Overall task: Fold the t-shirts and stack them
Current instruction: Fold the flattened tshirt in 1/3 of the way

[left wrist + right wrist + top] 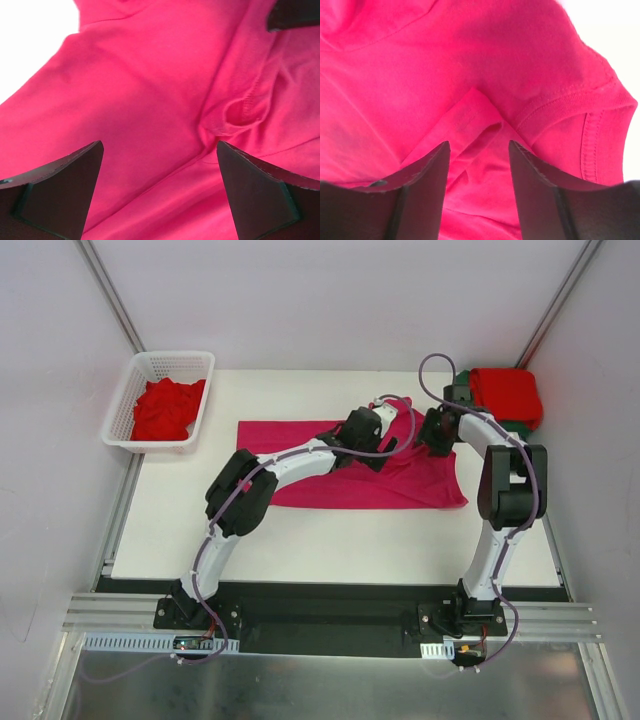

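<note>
- Top external: the magenta-pink t-shirt lies spread across the middle of the table, its long side running left to right. Both arms reach over its far right part. The left gripper and the right gripper sit close together above the cloth there. At the back right corner a folded red t-shirt rests on a dark green t-shirt. More red t-shirts are heaped in the white basket at the back left.
- Left wrist: the fingers stand wide apart, released, with nothing between them. Below them lies pink cloth, where a stitched hem puckers into a small pocket. For a clean fold, I judge this gripper should come down on that hem edge rather than on flat cloth.
- Right wrist: the fingertips stand part-way apart. A raised fold lies between and just ahead of them, and the gap is wider than the fold, so nothing is pinched. A good move, I think, is to close low on this fold, then lift both sides level and together. An uneven lift would likely drag and wrinkle the shirt.
</note>
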{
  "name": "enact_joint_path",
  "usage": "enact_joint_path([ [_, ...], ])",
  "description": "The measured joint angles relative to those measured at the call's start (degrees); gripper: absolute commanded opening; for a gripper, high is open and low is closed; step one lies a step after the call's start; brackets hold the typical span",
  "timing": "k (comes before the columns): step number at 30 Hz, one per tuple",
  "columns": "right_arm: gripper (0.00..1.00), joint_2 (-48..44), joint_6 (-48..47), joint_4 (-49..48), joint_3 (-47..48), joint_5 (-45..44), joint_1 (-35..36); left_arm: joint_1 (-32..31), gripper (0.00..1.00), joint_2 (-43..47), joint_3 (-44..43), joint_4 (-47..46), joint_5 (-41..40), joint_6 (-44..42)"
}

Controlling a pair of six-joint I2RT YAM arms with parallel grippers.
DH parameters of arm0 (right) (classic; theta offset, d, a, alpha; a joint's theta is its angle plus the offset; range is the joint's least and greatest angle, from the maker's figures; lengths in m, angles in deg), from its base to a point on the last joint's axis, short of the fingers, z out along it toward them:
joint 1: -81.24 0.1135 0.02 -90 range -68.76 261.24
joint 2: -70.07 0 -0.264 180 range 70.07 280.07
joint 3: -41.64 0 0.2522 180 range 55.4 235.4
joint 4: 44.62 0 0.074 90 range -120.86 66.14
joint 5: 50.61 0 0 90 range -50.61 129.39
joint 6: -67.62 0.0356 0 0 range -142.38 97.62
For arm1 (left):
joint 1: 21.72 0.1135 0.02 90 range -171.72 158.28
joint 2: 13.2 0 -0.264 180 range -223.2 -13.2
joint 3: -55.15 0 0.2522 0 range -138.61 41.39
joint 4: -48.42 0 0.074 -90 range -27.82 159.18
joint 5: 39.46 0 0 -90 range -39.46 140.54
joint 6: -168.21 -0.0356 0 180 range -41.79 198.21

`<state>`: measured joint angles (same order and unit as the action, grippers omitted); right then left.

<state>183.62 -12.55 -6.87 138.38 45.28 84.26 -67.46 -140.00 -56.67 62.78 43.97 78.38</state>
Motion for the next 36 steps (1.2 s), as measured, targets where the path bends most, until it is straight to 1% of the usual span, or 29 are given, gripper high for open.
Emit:
enact_joint_path([
  [1, 0.5, 0.24, 0.0, -0.02, 0.2, -0.02, 0.0, -0.31, 0.97, -0.26, -0.15, -0.02, 0.02, -0.11],
  [3, 0.44, 0.9, 0.0, -0.17, 0.68, -0.02, 0.0, -0.85, 0.97, -0.59, -0.24, -0.17, 0.04, -0.28],
  [4, 0.39, 1.2, 0.0, -0.2, 0.83, -0.02, 0.0, -1.2, 0.97, -0.61, -0.24, -0.17, 0.04, -0.39],
  [6, 0.36, 1.88, 0.07, -0.39, 1.05, -0.02, 0.0, -1.57, 0.96, -0.61, -0.28, -0.39, 0.07, -0.57],
  [7, 0.32, 2.1, -0.04, -0.37, 1.09, -0.02, 0.0, -1.62, 0.97, -0.61, -0.37, -0.44, 0.07, -0.61],
  [9, 0.29, 2.69, -0.02, -0.44, 1.25, 0.0, 0.0, -1.95, 0.96, -0.61, -0.37, -0.44, 0.07, -0.68],
  [15, 0.27, 3.43, 0.0, -0.68, 1.36, -0.02, 0.0, -2.23, 0.96, -0.61, -0.37, -0.66, 0.07, -0.87],
  [17, 0.23, 3.45, 0.0, -0.72, 1.38, -0.04, 0.0, -2.27, 0.96, -0.61, -0.37, -0.83, 0.04, -1.05],
  [18, 0.21, 3.5, -0.02, -0.7, 1.46, -0.04, 0.0, -2.32, 0.97, -0.61, -0.37, -0.85, 0.07, -1.18],
  [19, 0.14, 3.58, -0.02, -0.72, 1.66, -0.04, 0.0, -2.34, 0.96, -0.61, -0.37, -0.85, 0.04, -1.27],
  [21, 0.09, 3.74, -0.17, -0.83, 1.99, -0.02, -0.04, -2.49, 0.97, -0.7, -0.44, -0.87, 0.02, -1.53],
  [26, 0.07, 4.13, -0.04, -1.18, 2.32, 0.0, -0.11, -2.8, 0.96, -2.49, -2.1, -1.81, -0.02, -2.64],
  [28, 0.07, 4.24, -0.04, -1.16, 2.32, 0.02, -0.13, -3.04, 0.94, -3.5, -2.93, -1.99, -0.09, -2.93],
  [29, 0.07, 4.26, -0.04, -1.16, 2.32, 0.07, -0.15, -3.08, 0.86, -4.07, -3.28, -2.14, -0.09, -3.1],
  [31, 0.07, 4.26, -0.04, -1.18, 2.32, 0.15, -0.17, -3.08, 0.72, -4.83, -3.69, -2.14, -0.09, -3.58],
  [32, 0.07, 4.26, -0.04, -1.2, 2.32, 0.15, -0.17, -3.08, 0.55, -5.01, -3.78, -2.14, -0.09, -3.76],
  [34, 0.07, 4.26, -0.04, -1.18, 2.32, 0.17, -0.2, -3.08, 0.36, -5.16, -3.8, -2.08, -0.07, -4.07],
  [35, 0.07, 4.26, -0.04, -1.18, 2.32, 0.2, -0.2, -3.08, 0.3, -5.18, -3.8, -2.1, -0.04, -4.04],
  [36, 0.07, 4.26, -0.04, -1.2, 2.32, 0.22, -0.2, -3.08, 0.18, -5.18, -3.8, -2.21, -0.07, -4.26],
])
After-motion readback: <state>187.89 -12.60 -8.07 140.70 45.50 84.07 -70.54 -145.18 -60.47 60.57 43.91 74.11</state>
